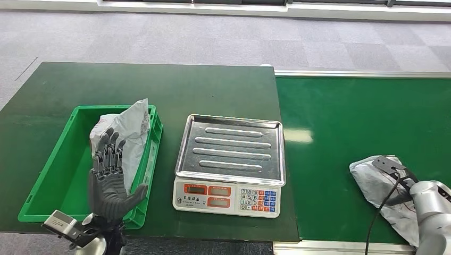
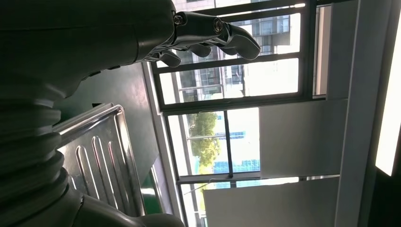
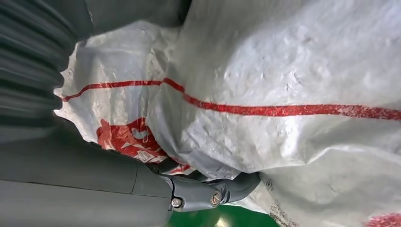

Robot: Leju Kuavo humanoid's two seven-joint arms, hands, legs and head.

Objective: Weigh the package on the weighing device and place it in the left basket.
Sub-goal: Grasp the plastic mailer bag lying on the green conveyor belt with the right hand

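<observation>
Grey-white plastic with red print wraps the package [image 1: 375, 178] lying on the green conveyor belt [image 1: 361, 122] at about 4 o'clock in the head view, well apart from the scale. The right hand [image 1: 396, 175] rests on top of it; in the right wrist view the wrapper [image 3: 283, 94] bulges close against the hand [image 3: 142, 184], with a dark finger [image 3: 213, 191] curled under a fold of the bag, so the hand appears to be gripping the package, though it sits on the belt. The electronic weighing scale [image 1: 228, 199] stands near the centre, at about 6 o'clock, on the dark green table [image 1: 159, 85]; its ribbed stainless steel pan [image 1: 231, 149] carries nothing, and its keypad and 3 displays face the robot. At 8 o'clock sits the green plastic basket [image 1: 48, 186], just beside the scale. 1 other grey-white mailer bag [image 1: 130, 133] leans inside it against the wall nearest the scale, its top poking above the rim. The left hand [image 1: 110, 172] is raised over the near part of the basket, palm forward, fingers spread and holding nothing. The left wrist view shows those fingers [image 2: 227, 35] apart in front of windows [image 2: 236, 85], with the scale's steel pan [image 2: 101, 156] below.
</observation>
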